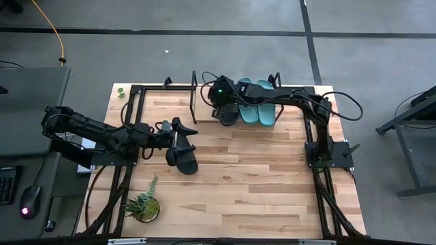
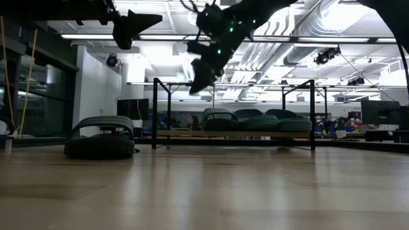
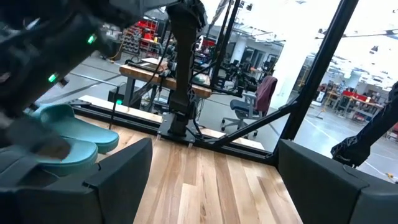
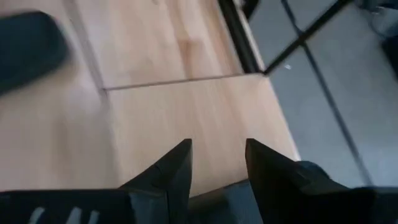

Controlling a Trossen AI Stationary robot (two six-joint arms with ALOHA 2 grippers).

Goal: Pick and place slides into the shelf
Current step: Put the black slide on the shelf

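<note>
One black slide (image 1: pixel 182 161) (image 2: pixel 101 138) lies sole down on the tabletop. My left gripper (image 1: pixel 182 136) (image 2: pixel 134 24) (image 3: pixel 211 180) hangs open above the table, just far of that slide, touching nothing. On the shelf (image 1: pixel 293 112) (image 2: pixel 172 133) at the far edge rest another black slide (image 1: pixel 228 114) (image 2: pixel 217 119) and two teal slides (image 1: pixel 257 111) (image 2: pixel 271 121) (image 3: pixel 62 134), side by side. My right gripper (image 1: pixel 221 102) (image 2: pixel 201 70) (image 4: pixel 217 155) is raised over the shelf by the black slide there, open and empty.
A small potted plant (image 1: pixel 143 204) stands near the table's near left corner. The shelf's black wire brackets (image 2: pixel 155 108) (image 2: pixel 312 108) rise at each end of its board. Black frame rails (image 1: pixel 320 177) run along the table's left and right sides. Bare wood lies in the middle.
</note>
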